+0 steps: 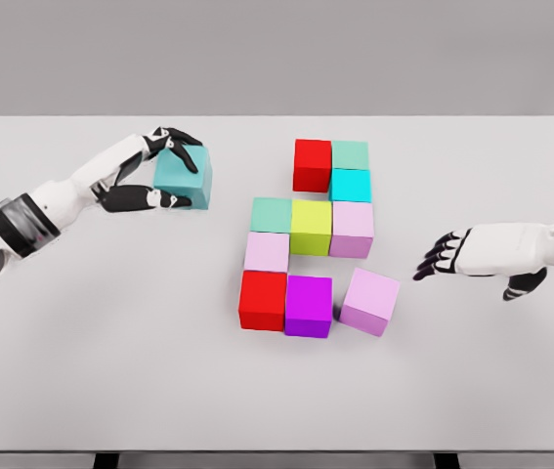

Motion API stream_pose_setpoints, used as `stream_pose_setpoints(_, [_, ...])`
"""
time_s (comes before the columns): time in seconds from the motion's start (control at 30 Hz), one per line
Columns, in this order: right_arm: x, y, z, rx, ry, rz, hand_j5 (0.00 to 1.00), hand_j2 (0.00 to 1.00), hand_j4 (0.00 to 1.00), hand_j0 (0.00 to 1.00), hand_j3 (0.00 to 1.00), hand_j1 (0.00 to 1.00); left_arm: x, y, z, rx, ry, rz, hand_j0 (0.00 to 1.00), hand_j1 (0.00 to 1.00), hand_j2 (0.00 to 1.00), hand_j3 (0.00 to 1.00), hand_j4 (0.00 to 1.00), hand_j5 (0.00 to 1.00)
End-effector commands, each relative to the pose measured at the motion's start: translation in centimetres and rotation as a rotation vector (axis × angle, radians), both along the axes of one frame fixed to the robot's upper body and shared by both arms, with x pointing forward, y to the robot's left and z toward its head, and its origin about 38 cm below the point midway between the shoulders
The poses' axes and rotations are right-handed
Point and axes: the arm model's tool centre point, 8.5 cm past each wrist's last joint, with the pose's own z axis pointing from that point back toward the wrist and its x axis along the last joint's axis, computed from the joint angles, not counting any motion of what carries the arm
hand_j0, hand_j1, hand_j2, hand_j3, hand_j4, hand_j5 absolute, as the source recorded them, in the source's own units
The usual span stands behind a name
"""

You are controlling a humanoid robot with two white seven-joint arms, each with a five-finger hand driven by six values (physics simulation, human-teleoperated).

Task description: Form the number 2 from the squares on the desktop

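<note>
Left hand [164, 168] clamped on a plain teal cube [184, 174], dark fingers over its top far edge, thumb against the near left face. Cube sat toward the far left of the white desktop [110, 371], well apart from the rest.

Judged rigid, light, smooth-faced; likely to slip unless pinched across opposite flat faces, as here.

Partly built figure of coloured cubes [312, 237] lay mid-desktop: top row two wide, with the red cube [312, 164] at its left end. The lilac cube [370, 301] at bottom right sat skewed.

Right hand [449, 256] hovered near the right edge, fingers spread, holding nothing.
</note>
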Motion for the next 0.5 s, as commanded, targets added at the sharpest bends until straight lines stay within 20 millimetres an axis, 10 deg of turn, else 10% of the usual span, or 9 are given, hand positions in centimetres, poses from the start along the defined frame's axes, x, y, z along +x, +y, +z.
stream_pose_setpoints(0.0, [0.2,0.0,-0.4,-0.034,-0.014,0.002,1.0,1.0,1.0,1.0,1.0,1.0,0.5,-1.0,-3.3,0.008,0.095,-0.009,0.43,0.43,0.43,0.43,0.43,0.43])
stream_pose_setpoints(0.47, [0.0,2.5,-1.6,-0.004,0.007,0.064,1.0,1.0,1.0,1.0,1.0,1.0,8.1,-6.5,-4.8,0.015,0.171,-0.003,0.43,0.43,0.43,0.43,0.43,0.43])
